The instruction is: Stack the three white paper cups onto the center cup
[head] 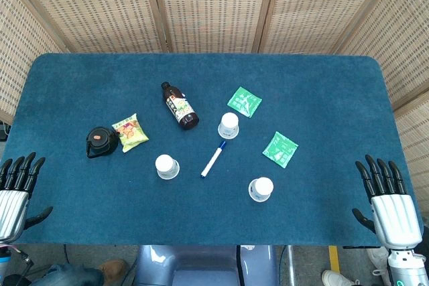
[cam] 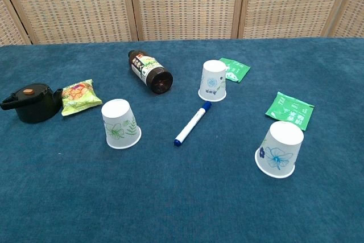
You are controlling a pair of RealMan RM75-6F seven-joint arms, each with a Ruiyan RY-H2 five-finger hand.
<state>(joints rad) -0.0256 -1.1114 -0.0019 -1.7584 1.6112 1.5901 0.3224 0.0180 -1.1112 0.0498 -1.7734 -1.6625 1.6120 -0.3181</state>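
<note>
Head view: three cups (head: 228,125) stand mid-table, well apart from both released robot hands (head: 389,199).

The left hand (head: 15,189) is cut off by the head view's left edge; its wrist and arm fall partly outside the picture. The right hand (head: 389,207) is partly cropped at the lower right corner. The chest view shows neither hand. Print on the bottle (cam: 149,71) label and green packets (cam: 290,110) is too small to read, possibly product text.
</note>
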